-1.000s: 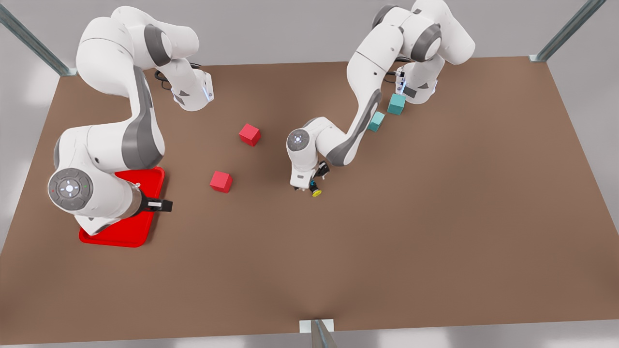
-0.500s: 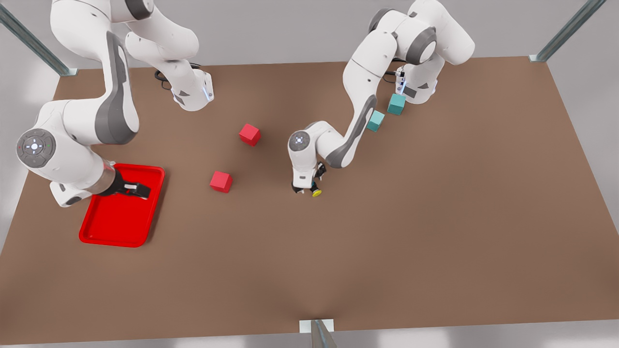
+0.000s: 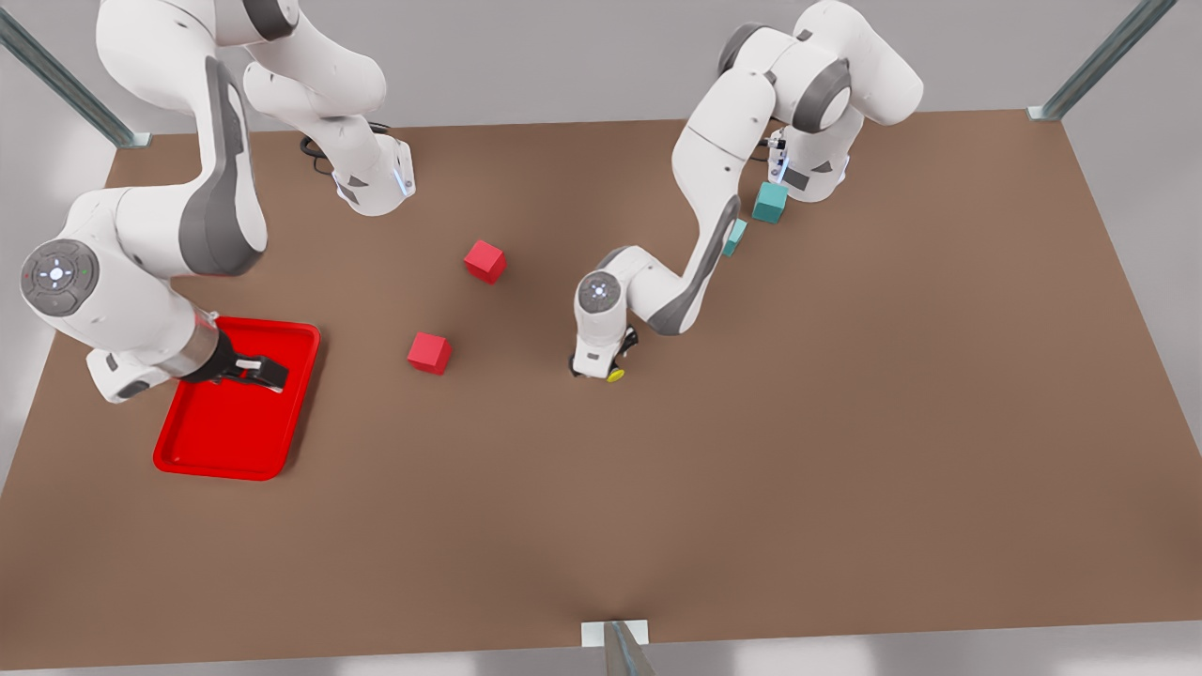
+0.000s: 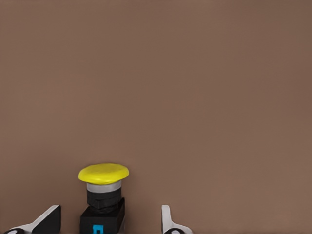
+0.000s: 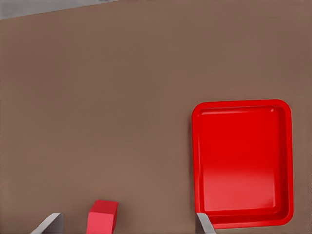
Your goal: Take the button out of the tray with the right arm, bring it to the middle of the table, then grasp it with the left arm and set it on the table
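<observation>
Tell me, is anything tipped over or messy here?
One thing stands out. The small yellow-capped black push-button lies on its side on the plain brown table, between the open left gripper. The glossy red tray lies flat under the open right gripper.

Your tray (image 3: 192, 451) sits on the table (image 3: 845, 422) out at nine o'clock from the middle, with the right gripper (image 3: 268, 371) above it. Two cubes lie between tray and centre: one (image 3: 429, 353) nearer you, the other (image 3: 485, 261) at one o'clock from it. The button (image 3: 615, 376) is on the table mid-way across, between the left gripper's (image 3: 601, 368) parted fingers (image 4: 168, 222). Two more cubes (image 3: 734, 237) (image 3: 770, 202) sit at one o'clock from the button, close together, by the left arm's base.
</observation>
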`<act>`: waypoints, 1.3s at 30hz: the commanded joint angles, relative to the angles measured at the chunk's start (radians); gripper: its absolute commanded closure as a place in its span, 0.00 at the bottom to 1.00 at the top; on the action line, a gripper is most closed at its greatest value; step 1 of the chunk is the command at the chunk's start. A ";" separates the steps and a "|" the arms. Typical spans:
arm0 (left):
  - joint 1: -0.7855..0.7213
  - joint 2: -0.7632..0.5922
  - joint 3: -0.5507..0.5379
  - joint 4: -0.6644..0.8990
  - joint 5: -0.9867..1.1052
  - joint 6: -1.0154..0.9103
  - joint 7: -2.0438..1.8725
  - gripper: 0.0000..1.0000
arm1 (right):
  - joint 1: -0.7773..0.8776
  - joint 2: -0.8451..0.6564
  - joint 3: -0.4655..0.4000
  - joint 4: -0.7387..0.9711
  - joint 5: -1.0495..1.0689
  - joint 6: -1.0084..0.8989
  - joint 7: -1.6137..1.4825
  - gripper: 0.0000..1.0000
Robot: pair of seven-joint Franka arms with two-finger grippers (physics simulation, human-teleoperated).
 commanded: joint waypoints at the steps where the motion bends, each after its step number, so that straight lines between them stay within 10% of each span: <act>1: 0.003 0.000 0.000 0.001 -0.036 0.000 0.341 0.00 | 0.004 0.001 0.000 0.008 -0.003 -0.017 0.002 0.00; 5: 0.003 0.004 0.000 0.001 -0.036 0.000 0.341 0.01 | 0.075 -0.002 0.001 0.054 -0.028 -0.041 0.005 0.00; 9: 0.003 0.006 0.000 0.001 -0.038 0.000 0.341 0.35 | 0.079 0.001 0.001 0.050 -0.023 -0.055 0.007 0.00; 21: 0.021 0.012 0.000 -0.001 -0.039 -0.011 0.342 0.59 | 0.144 0.015 0.003 0.053 -0.025 -0.208 0.010 0.00; 31: 0.010 -0.028 0.066 0.034 -0.031 -0.065 0.330 0.61 | 0.129 0.015 0.001 0.066 -0.016 -0.195 0.008 0.00; 39: -0.002 -0.022 0.183 0.162 0.564 -0.548 -0.395 0.60 | 0.147 0.018 0.001 0.111 -0.016 -0.109 0.010 0.00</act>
